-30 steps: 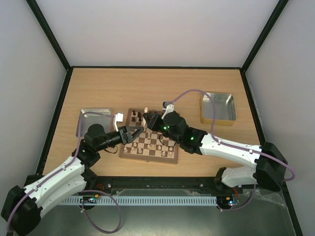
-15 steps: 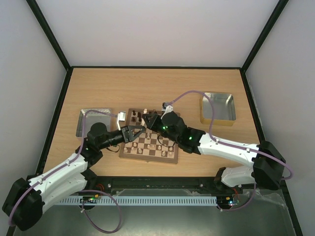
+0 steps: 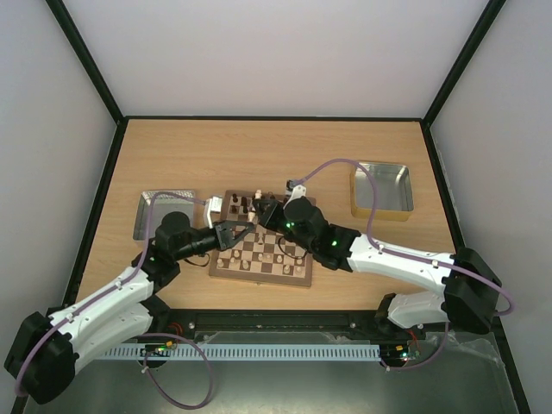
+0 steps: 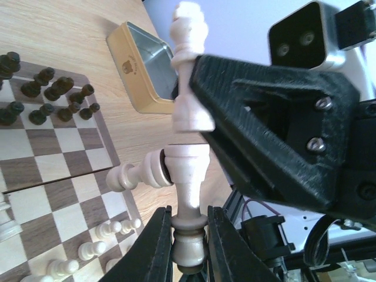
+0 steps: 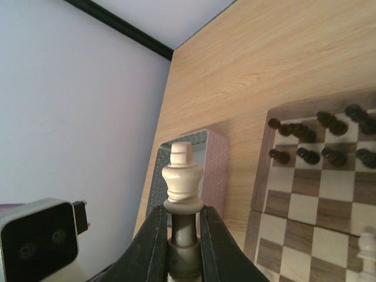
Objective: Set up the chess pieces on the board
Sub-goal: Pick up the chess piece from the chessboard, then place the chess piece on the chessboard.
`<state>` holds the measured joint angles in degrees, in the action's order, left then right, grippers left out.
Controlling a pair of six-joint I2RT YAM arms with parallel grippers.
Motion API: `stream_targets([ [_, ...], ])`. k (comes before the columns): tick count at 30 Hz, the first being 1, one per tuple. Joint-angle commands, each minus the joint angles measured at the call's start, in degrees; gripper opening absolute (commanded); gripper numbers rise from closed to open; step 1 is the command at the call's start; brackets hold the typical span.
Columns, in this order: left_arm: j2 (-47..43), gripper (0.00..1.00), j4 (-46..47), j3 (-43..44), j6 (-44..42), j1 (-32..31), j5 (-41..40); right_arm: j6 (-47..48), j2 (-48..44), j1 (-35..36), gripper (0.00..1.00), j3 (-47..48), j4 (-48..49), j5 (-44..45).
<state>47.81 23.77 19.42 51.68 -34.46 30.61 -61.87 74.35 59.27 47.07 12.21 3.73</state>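
Left gripper (image 4: 189, 214) is clamped on a cream chess piece (image 4: 188, 176) over the board (image 3: 259, 278), left half. Right gripper (image 5: 182, 212) sits just beside it toward the far edge, pinching another cream piece (image 5: 182, 176). Bare tabletop (image 3: 336, 194) lies between the board and the right tray (image 3: 379, 216).

Left gripper (image 4: 189, 222): jaws matt black. Between them, cream chessman (image 4: 189, 194), pale wood, no pattern. Right gripper (image 5: 182, 222): jaws black; between them, cream king (image 5: 183, 173), same pale tone. Beyond the left jaws, board (image 4: 70, 138) checkered dark brown and cream, brown border. It carries dark brown chessmen (image 4: 50, 88) far from the jaws and small cream pawns (image 4: 110, 228) just beside them. Further off, tin (image 4: 130, 73): gold outside, silver within. Beyond the right jaws, tray (image 5: 218, 158): silver inside, wall pinkish. Table (image 3: 259, 155): light wood, straight grain. Left arm (image 3: 103, 306) and right arm (image 3: 405, 259): white with black joints. Cable (image 3: 341, 162): purple.
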Motion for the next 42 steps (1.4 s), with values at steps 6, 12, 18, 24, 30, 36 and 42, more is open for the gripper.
stream_targets([
  [6, -0.1, 0.02, -11.0, 2.6, -5.5, -0.1, -3.2, 9.0, -2.5, -0.3, 0.06, -1.1, -4.1, 10.9],
  [12, 2.4, 0.02, -17.5, 5.6, -6.7, -0.1, -6.1, 15.5, -2.5, -0.3, 0.09, -3.4, -9.2, 12.4],
  [18, 7.0, 0.02, -22.9, 8.8, -8.8, 0.0, -7.2, 18.1, -2.0, -1.2, 0.11, -5.4, -18.1, 11.9],
  [24, 9.6, 0.02, -22.4, 9.7, -9.2, 0.1, -7.1, 19.1, -2.4, -3.6, 0.13, -11.8, -15.9, 12.4],
  [30, 10.2, 0.02, -22.5, 9.9, -9.6, 0.1, -7.2, 21.8, -2.5, -4.8, 0.16, -16.1, -11.0, 15.0],
  [36, 10.9, 0.03, -22.6, 10.1, -9.9, 0.2, -7.2, 23.1, -0.1, -5.2, 0.2, -15.0, -12.3, 14.9],
  [42, 11.0, 0.03, -23.0, 10.2, -10.3, 0.2, -7.2, 21.1, 1.1, -5.7, 0.26, -13.3, -16.8, 9.6],
])
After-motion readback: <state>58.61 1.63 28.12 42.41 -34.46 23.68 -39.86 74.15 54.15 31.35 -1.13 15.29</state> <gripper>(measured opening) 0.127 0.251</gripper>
